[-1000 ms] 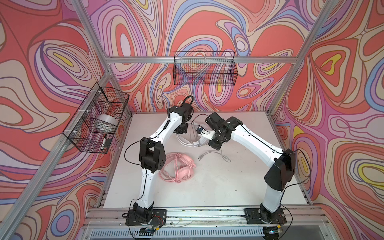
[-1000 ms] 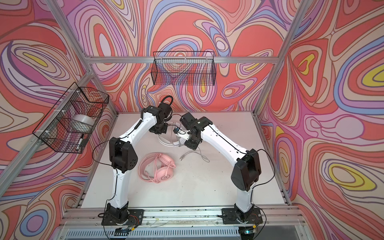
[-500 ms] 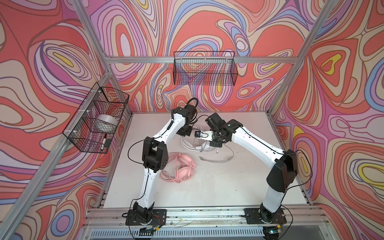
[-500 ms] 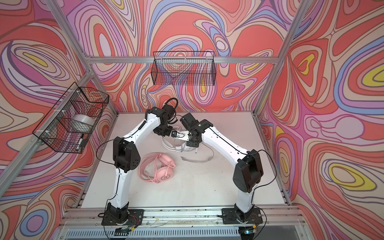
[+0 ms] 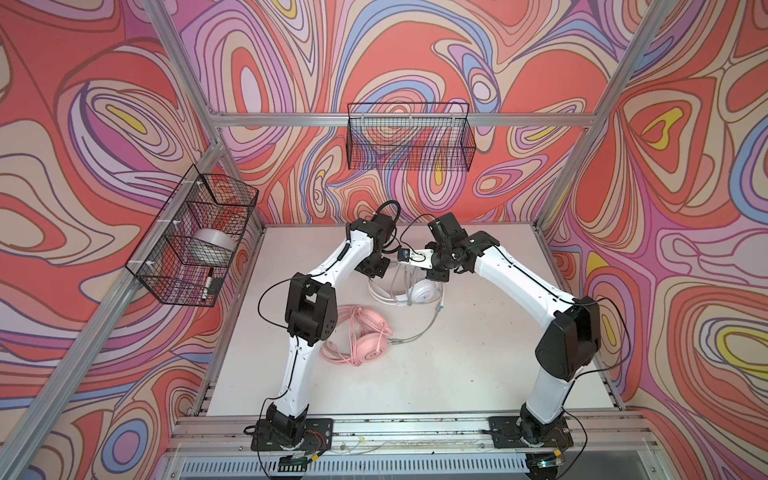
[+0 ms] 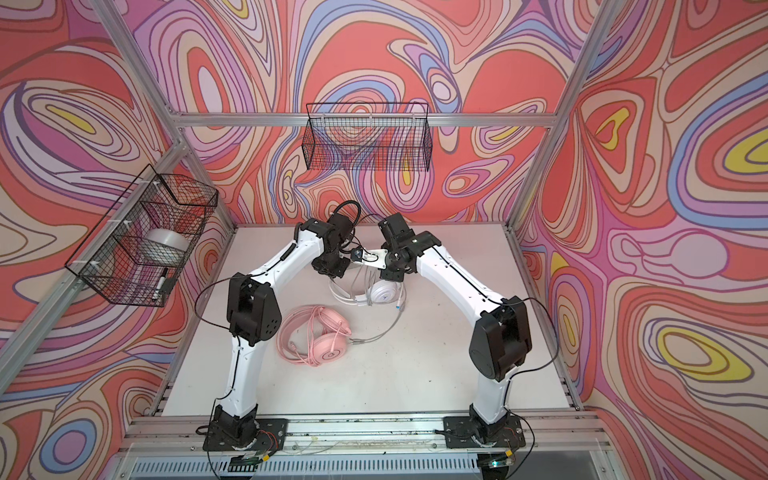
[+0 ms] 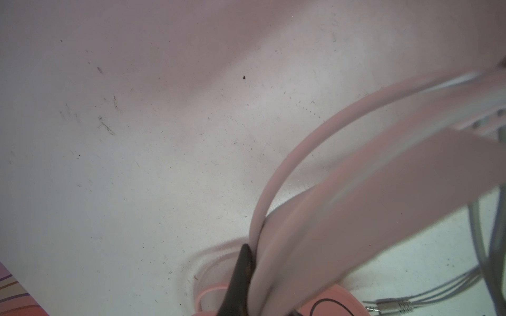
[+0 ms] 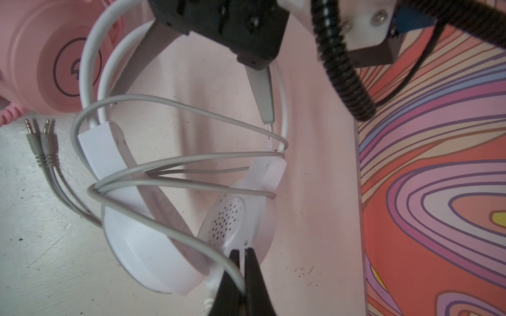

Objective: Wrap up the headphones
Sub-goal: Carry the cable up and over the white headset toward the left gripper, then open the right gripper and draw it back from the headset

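Wrapping in hand: left claw [image 7: 252,273] clamped shut on the headband [image 7: 356,205] of the white headset [image 8: 137,246]; right claw [image 8: 243,255], just beside an earcup [image 8: 232,219], pinched shut on the pale grey cord [image 8: 191,105], which circles the headset several times; likely next, another loop round; pink headset [image 5: 365,340] lies well apart from both claws; left claw's far finger hidden.

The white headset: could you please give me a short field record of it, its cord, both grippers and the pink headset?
white headset: held by its headband
cord: pale grey, looped several times across the white headset
plugs: two, lying loose on the table
left gripper: shut on the headband
right gripper: shut on the cord, close to an earcup
pink headset: on the table, not held
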{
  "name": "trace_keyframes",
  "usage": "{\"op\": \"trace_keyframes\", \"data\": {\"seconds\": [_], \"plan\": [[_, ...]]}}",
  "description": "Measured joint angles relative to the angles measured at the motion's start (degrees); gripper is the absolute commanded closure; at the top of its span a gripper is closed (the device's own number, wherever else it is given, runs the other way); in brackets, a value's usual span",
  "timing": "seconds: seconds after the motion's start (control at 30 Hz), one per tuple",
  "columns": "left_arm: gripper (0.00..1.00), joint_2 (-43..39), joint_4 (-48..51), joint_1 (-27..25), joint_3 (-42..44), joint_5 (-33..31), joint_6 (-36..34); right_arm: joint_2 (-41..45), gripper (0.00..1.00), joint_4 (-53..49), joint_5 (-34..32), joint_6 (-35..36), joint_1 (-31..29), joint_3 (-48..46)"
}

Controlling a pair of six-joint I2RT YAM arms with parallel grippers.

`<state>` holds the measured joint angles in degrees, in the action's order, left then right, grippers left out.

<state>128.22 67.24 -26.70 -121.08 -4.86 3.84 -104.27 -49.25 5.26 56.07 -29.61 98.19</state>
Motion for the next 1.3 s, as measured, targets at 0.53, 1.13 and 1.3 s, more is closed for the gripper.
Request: {"op": "trace_keyframes", "data": {"seconds": [0.53, 1.13, 1.3], "plan": [[1.00, -2.5, -2.9, -0.6, 4.2, 1.4, -4.2, -8.2, 0.75, 6.2, 4.1, -3.4, 3.7, 1.7], [1.00, -4.2, -2.1, -1.2, 6.6, 3.6, -6.6, -13.5, 0.67, 11.1, 4.8, -19.9, 11.5, 5.8], [1.00, -4.2, -2.5, -0.9, 6.6, 4.2, -4.9, -10.2, 0.59, 13.9, 6.3, -30.5, 15.6, 1.1]]}}
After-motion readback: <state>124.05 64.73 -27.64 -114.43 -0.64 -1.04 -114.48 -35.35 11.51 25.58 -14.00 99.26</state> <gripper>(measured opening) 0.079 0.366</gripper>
